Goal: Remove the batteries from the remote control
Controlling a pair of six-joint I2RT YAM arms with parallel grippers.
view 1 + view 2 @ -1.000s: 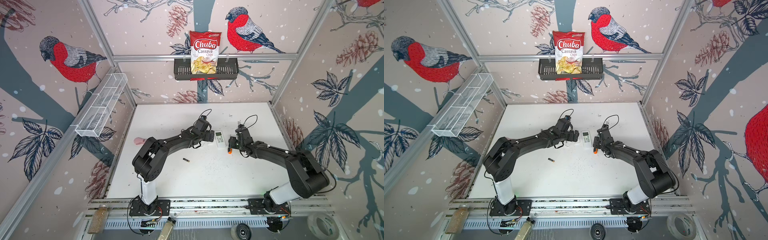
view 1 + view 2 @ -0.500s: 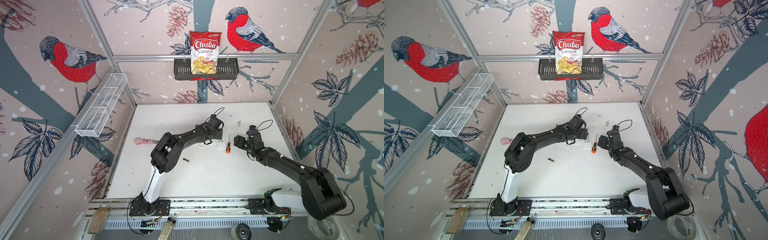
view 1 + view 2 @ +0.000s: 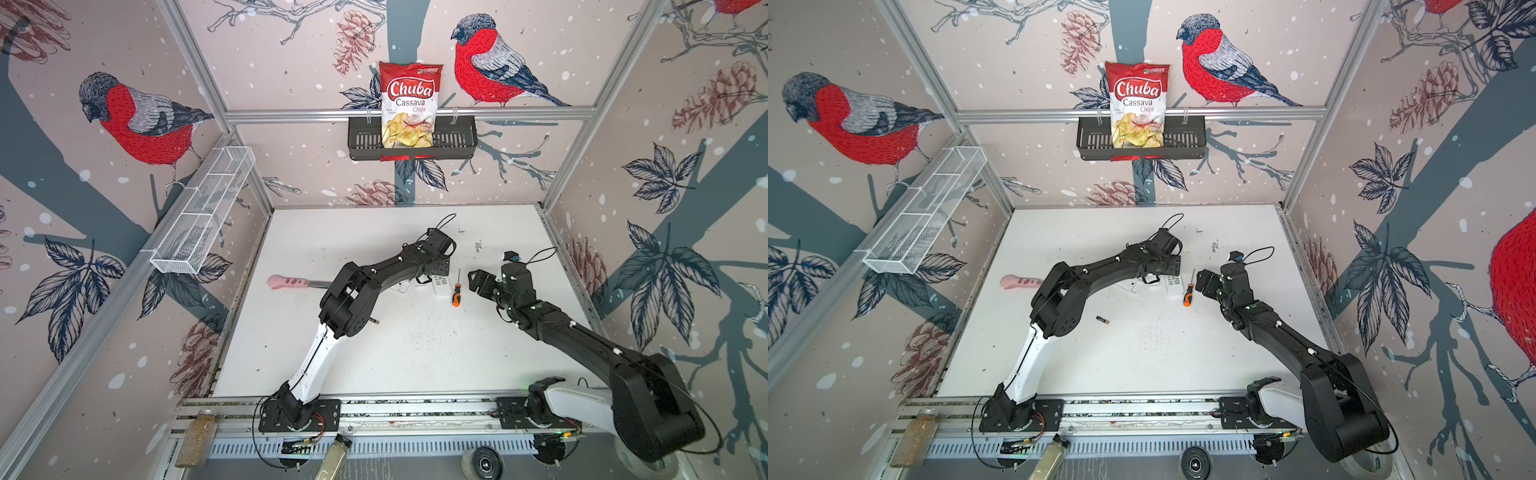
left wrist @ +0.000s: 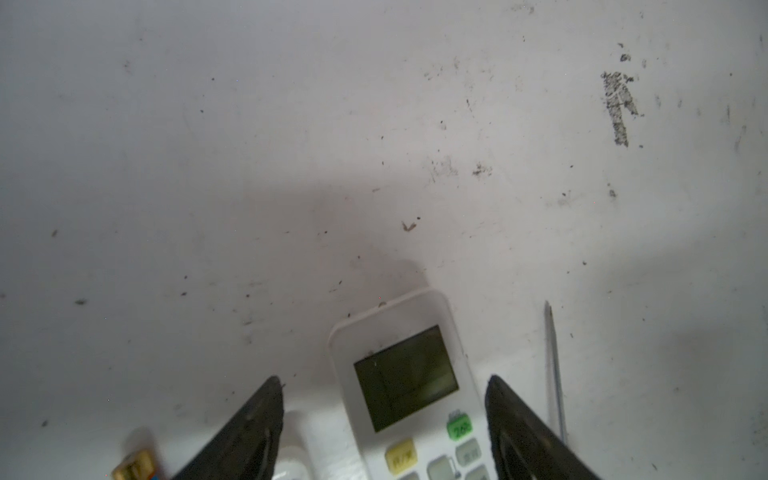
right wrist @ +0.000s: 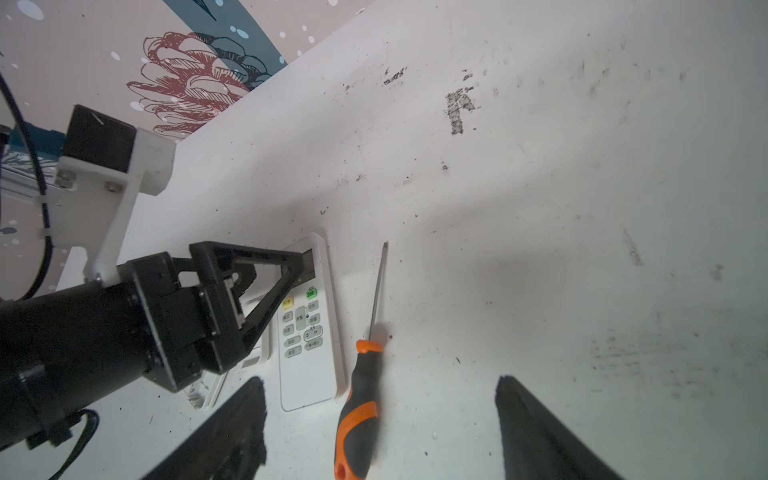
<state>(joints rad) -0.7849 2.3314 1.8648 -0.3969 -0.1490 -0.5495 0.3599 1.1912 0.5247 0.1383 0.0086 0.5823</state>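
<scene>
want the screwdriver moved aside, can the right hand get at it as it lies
Probably yes: the right hand is open and the screwdriver lies uncovered just ahead of it; only the remote sits close alongside.

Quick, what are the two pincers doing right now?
Left pincer: open around the white remote, not squeezing it.
Right pincer: open, holding nothing.

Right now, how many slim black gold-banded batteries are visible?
2. One battery lies on the white table near the left arm's elbow; another's blurred gold end shows beside the left gripper. More may be hidden.
</scene>
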